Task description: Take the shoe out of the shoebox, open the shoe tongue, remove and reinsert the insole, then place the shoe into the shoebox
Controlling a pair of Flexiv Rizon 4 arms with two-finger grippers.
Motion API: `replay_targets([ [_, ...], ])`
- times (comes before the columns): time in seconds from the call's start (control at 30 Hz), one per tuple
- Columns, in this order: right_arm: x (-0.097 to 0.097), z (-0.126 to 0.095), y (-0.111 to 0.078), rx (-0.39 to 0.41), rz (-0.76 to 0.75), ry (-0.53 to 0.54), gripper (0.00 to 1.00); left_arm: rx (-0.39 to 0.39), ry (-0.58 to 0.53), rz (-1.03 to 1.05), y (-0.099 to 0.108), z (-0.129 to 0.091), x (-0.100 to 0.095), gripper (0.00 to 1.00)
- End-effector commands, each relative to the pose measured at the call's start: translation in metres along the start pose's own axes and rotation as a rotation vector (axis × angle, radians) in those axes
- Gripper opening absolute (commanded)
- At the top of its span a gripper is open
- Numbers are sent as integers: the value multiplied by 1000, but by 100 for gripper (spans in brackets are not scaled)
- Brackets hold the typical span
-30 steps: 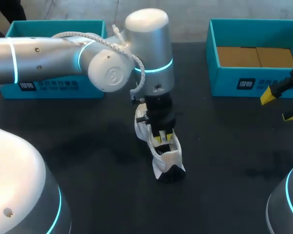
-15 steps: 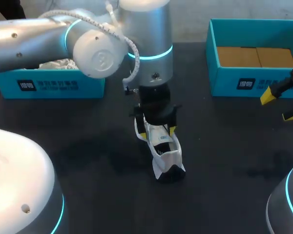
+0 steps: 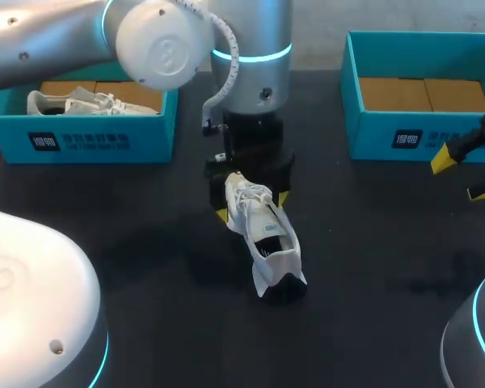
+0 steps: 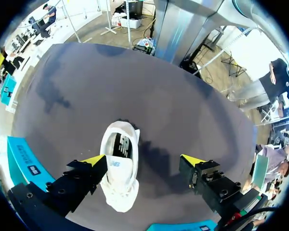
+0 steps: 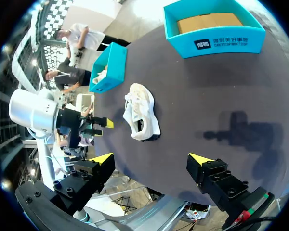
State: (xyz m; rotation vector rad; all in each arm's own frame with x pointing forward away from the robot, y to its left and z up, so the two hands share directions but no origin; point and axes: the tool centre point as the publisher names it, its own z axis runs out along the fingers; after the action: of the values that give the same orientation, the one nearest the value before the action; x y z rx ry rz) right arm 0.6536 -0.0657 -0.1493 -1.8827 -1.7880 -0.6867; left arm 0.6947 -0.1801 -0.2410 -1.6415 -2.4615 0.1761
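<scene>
Shoe [image 3: 263, 238] sits mid-table [image 3: 145, 242], opening upward, which I judge leaves the tongue reachable. Left claw [image 3: 252, 206] hangs wide above its laced end, gripping nothing. Right claw [image 5: 151, 159], also wide and empty, hangs well apart.

You have the shoe [image 3: 263, 234] lying on the table [image 3: 372, 275] near its middle. Your left gripper [image 3: 252, 205] is over the shoe's far end, with one finger to each side of it. Behind the shoe to its left stands the left shoebox [image 3: 81, 139] with a second shoe [image 3: 81, 103] in it; behind it to the right stands the right shoebox [image 3: 420, 133], and your right gripper [image 3: 463, 176] hangs just before that box, well right of the shoe.
</scene>
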Motion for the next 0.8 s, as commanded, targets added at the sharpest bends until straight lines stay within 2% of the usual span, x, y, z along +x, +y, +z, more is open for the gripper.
replay_targets([
  [0.03,0,1,0,0,2,-3,100,0,-2,1,0,1,1,100],
  [0.13,0,1,0,0,2,-3,100,15,0,-47,-5,5,-1,100],
  [0.17,0,1,0,0,2,-3,100,-12,-6,-147,-13,10,-2,100],
  [0.27,0,1,0,0,2,-3,100,-5,31,-464,-31,16,-3,100],
  [0.3,0,1,0,0,2,-3,100,12,35,-589,-34,17,-4,100],
  [0.33,0,1,0,0,2,-3,100,71,52,-635,-37,17,-2,100],
  [0.4,0,1,0,0,2,-3,100,67,6,-817,-40,19,4,100],
  [0.43,0,1,0,0,2,-3,100,135,10,-849,-41,18,7,100],
  [0.47,0,1,0,0,2,-3,100,84,-36,-953,-42,21,9,100],
  [0.5,0,1,0,0,2,-3,100,85,-68,-1022,-43,23,11,100],
  [0.53,0,1,0,0,2,-3,100,165,-43,-1012,-44,24,14,100],
  [0.6,0,1,0,0,2,-3,100,153,-96,-1130,-44,29,16,100],
  [0.63,0,1,0,0,2,-3,100,207,-79,-1125,-44,31,15,100],
  [0.7,0,1,0,0,2,-3,100,188,-132,-1220,-44,34,14,100],
  [0.77,0,1,0,0,2,-3,100,224,-141,-1238,-47,36,11,100],
  [0.8,0,1,0,0,2,-3,100,212,-176,-1279,-48,37,9,100],
])
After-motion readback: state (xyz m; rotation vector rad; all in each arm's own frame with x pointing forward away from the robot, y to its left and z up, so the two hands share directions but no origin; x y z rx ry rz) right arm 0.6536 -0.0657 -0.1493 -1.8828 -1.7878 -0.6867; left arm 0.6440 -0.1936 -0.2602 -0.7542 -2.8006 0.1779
